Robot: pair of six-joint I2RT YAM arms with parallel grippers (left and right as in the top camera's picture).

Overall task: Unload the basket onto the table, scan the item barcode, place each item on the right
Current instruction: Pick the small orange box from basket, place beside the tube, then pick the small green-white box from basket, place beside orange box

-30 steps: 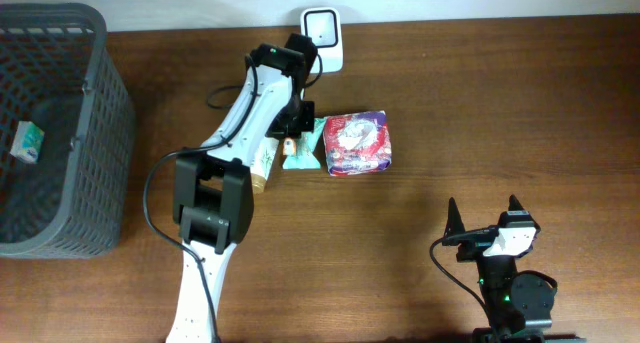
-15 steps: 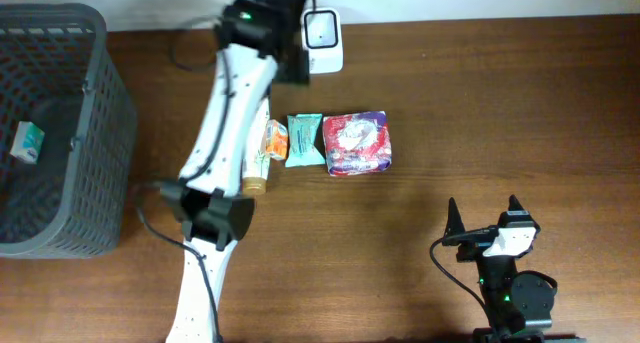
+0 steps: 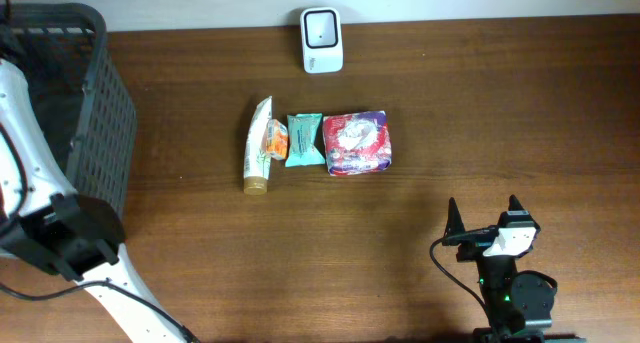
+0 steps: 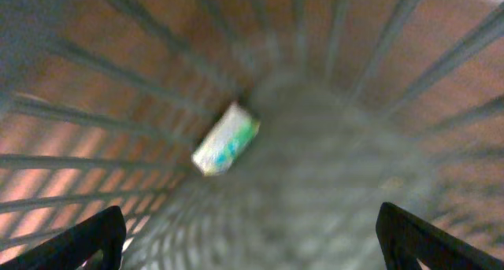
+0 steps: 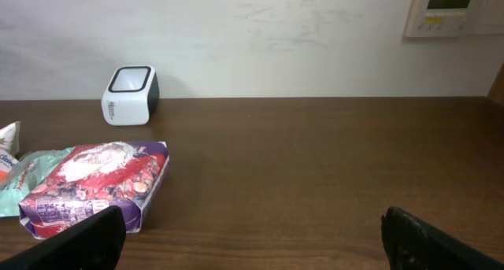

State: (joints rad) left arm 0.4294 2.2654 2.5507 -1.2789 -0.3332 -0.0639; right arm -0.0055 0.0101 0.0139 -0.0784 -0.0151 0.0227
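Note:
Four items lie in a row mid-table: a white tube point(image 3: 259, 145), a small orange packet, a teal packet point(image 3: 303, 140) and a red and purple bag point(image 3: 357, 143). The white barcode scanner point(image 3: 322, 26) stands at the table's back edge. The left arm point(image 3: 25, 133) reaches over the grey basket point(image 3: 100, 103) at the far left. In the blurred left wrist view my left gripper point(image 4: 250, 223) is open and empty above the basket's inside, where a small white and green packet point(image 4: 226, 139) lies. My right gripper point(image 3: 485, 215) is open and empty near the front edge, facing the bag point(image 5: 94, 183) and the scanner point(image 5: 131, 94).
The basket's mesh walls point(image 4: 354, 49) surround the left gripper. A pale wall point(image 5: 276, 34) runs behind the table. Bare wood point(image 3: 500, 103) lies right of the items.
The left arm has swung from the items, past the scanner, to over the basket at the far left, and its gripper has opened. The four table items and the right arm have not moved.

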